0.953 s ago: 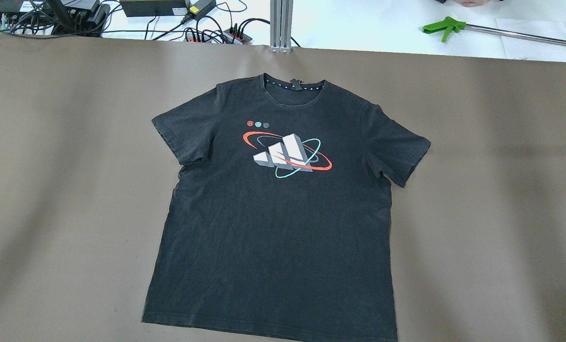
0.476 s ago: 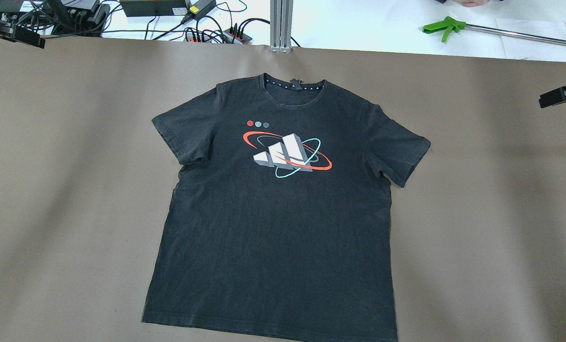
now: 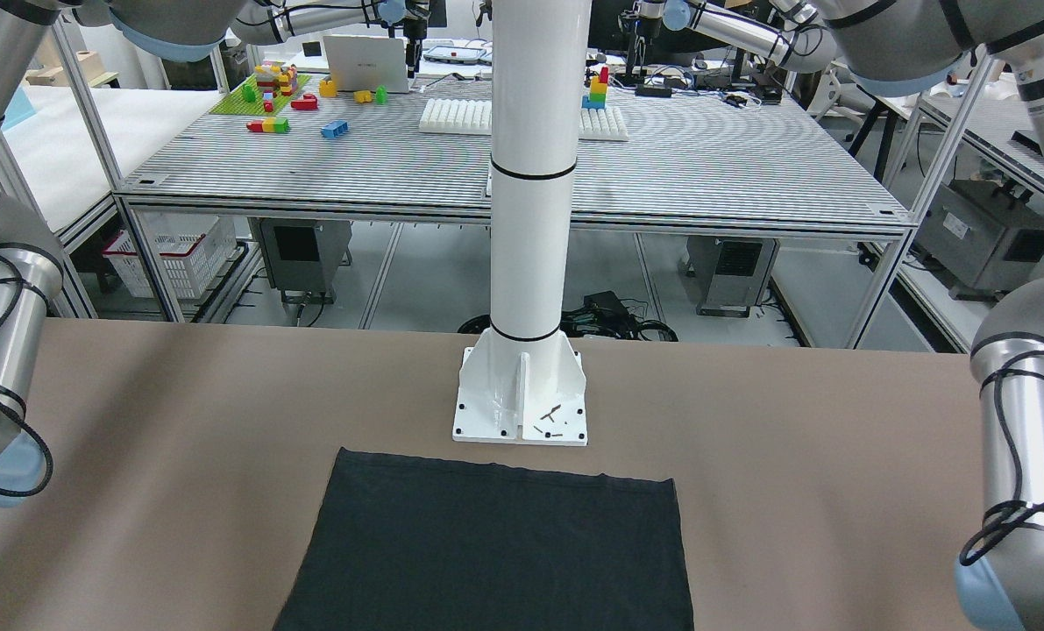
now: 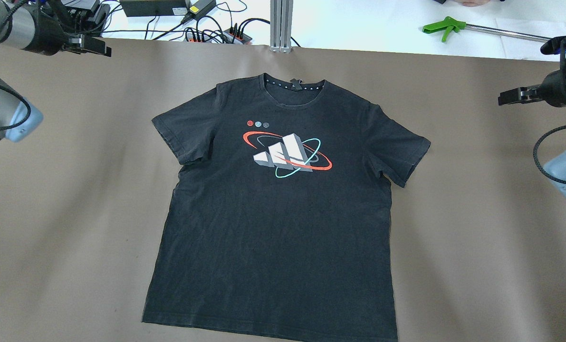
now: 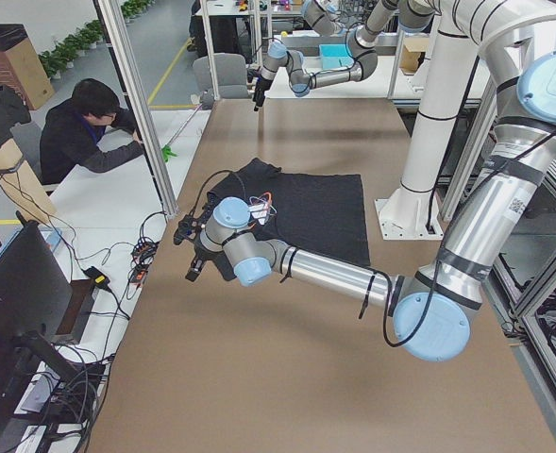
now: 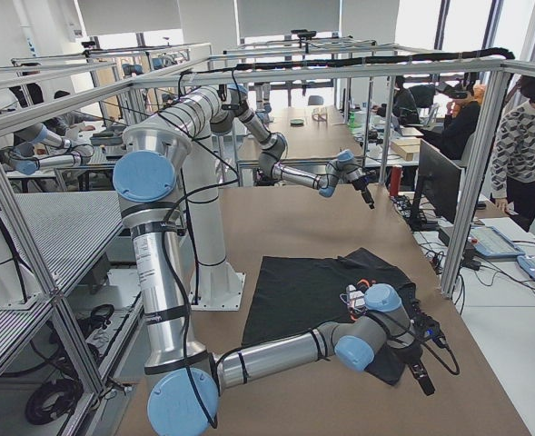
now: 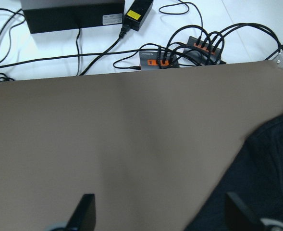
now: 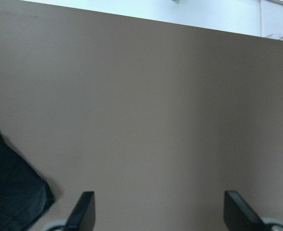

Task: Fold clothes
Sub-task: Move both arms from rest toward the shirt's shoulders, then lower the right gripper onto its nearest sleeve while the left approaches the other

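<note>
Movement so far belongs to the arms alone. In the front-facing view the black short-sleeved cotton T-shirt [image 3: 495, 543] lies flat on the brown-covered table [image 3: 180, 394], its straight hem just in front of the white mounting column [image 3: 530, 219]. Both arms hang at the view's sides with their grippers out of shot. From overhead, the shirt [image 4: 278, 228] lies spread face up, its collar toward the far edge and its printed logo showing, exactly where it was a second ago, when no arm was in sight. Half a second ago only the tips showed at the far corners. Now the left gripper [image 4: 103, 49] and right gripper [image 4: 505, 98] reach further in over the table, each well apart from the nearer sleeve. The left side view shows the near left gripper [image 5: 187, 253] above bare table beside the shirt [image 5: 315, 212]. The right side view shows the same for the near right gripper [image 6: 433, 361]. In the left wrist view the left gripper [image 7: 160, 214] has its fingers spread wide and holds nothing, with one black sleeve edge [image 7: 268, 168] at the right and a grey power strip [image 7: 158, 57] beyond the table. The right wrist view shows the right gripper [image 8: 160, 209] equally wide and empty, with a sleeve corner [image 8: 11, 192] at the lower left. Folding has not begun, and both arms appear to be closing in for a first grasp near the sleeves.
</note>
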You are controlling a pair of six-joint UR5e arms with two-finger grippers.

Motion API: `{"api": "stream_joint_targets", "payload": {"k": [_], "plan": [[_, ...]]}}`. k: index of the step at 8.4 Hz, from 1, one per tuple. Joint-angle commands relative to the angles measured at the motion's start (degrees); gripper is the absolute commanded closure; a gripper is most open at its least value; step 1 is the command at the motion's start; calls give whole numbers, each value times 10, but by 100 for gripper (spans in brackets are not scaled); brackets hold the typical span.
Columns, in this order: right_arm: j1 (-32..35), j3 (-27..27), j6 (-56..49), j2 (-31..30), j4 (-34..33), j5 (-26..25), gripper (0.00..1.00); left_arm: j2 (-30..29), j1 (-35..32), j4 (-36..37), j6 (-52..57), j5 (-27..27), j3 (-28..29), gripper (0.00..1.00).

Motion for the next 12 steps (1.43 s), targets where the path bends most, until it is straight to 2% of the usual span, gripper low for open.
{"api": "stream_joint_targets", "payload": {"k": [1,3,4,6,9,12], "plan": [[-42,-36,65,5,70,-3,6,-34,63,-39,-72,75,29,6],[-70,-46,82,12,72,-8,6,-50,73,-39,-79,88,41,6],[-93,-60,107,17,97,-17,6,-50,76,-40,-78,88,41,6],[-139,-122,158,44,166,-79,6,-49,87,-42,-78,108,48,6],[-172,-143,165,55,171,-114,6,-47,101,-50,-79,129,50,6],[-180,-152,165,54,171,-117,6,-45,102,-50,-78,129,50,6]]}}
